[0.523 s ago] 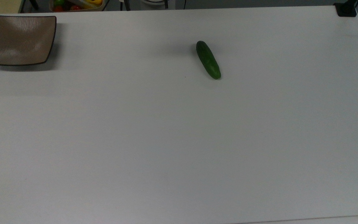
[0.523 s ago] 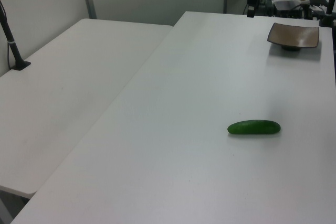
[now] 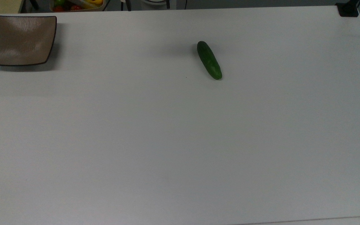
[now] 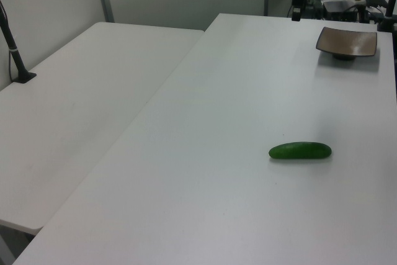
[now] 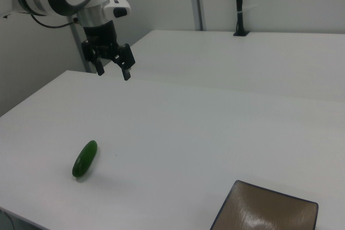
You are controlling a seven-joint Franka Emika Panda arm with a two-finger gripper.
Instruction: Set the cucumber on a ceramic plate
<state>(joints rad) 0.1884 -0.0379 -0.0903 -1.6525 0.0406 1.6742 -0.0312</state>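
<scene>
The dark green cucumber (image 3: 209,60) lies flat on the white table, right of centre near the far edge in the top view; it also shows in the left view (image 4: 300,151) and the right view (image 5: 85,159). The square taupe-brown ceramic plate (image 3: 20,40) sits bare at the top view's far left corner, and appears as well in the left view (image 4: 347,42) and the right view (image 5: 267,211). My gripper (image 5: 112,71) hangs open high above the table, well up and to the right of the cucumber in the right view, holding nothing.
A second white table (image 4: 74,103) adjoins on the left view's left. A black post on a base (image 4: 13,48) stands on it. A bin of colourful produce (image 3: 77,4) sits beyond the far edge in the top view. A black clamp (image 3: 348,9) occupies the top view's right corner.
</scene>
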